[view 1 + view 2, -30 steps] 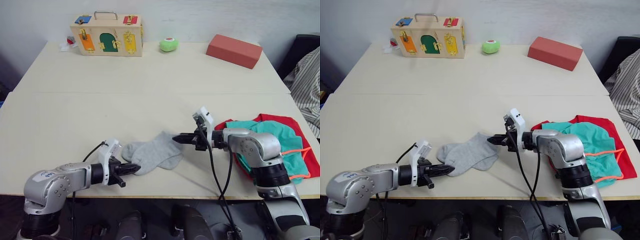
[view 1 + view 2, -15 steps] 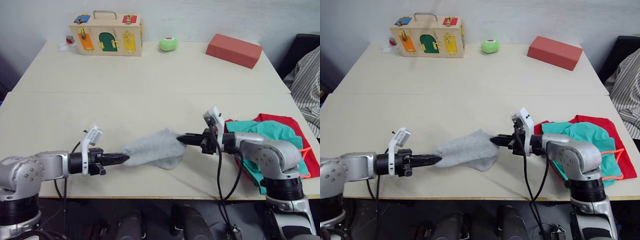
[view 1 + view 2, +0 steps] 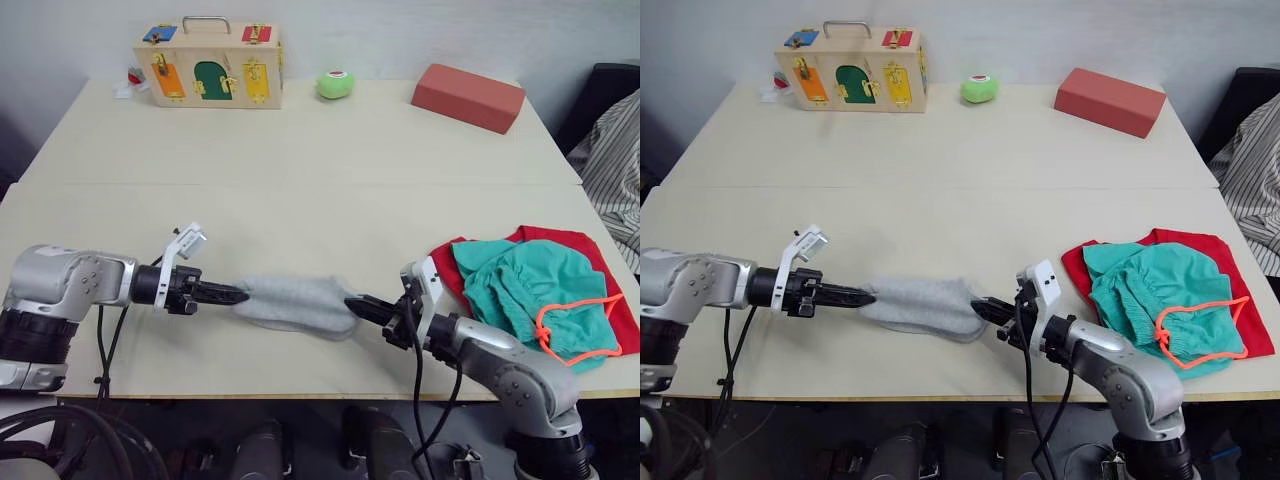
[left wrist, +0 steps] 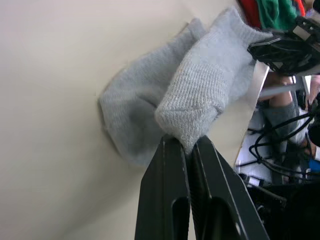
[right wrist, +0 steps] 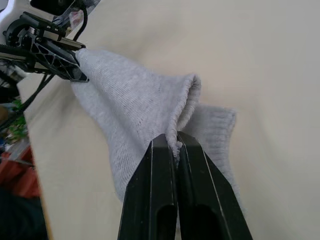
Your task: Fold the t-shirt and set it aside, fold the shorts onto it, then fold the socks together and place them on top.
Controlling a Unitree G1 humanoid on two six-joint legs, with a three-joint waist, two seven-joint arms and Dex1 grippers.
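Observation:
The light grey socks [image 3: 295, 303] lie near the table's front edge, one stretched over the other between my two grippers. My left gripper [image 3: 238, 294] is shut on the upper sock's left end [image 4: 187, 112]. At its right end, the cuff [image 5: 172, 117], my right gripper [image 3: 356, 304] is shut too. The teal shorts [image 3: 525, 295] with an orange drawstring rest bunched on the red t-shirt [image 3: 590, 250] at the right side of the table.
Along the far edge stand a wooden latch box [image 3: 210, 63], a green ball [image 3: 335, 85] and a red block [image 3: 467, 97]. Striped cloth [image 3: 612, 165] hangs past the right edge. A seam crosses the table [image 3: 300, 150].
Both grippers kept hold of the upper sock. The right one moved nearer and left, the left one moved away from me, and the sock now lies flatter over the lower one.

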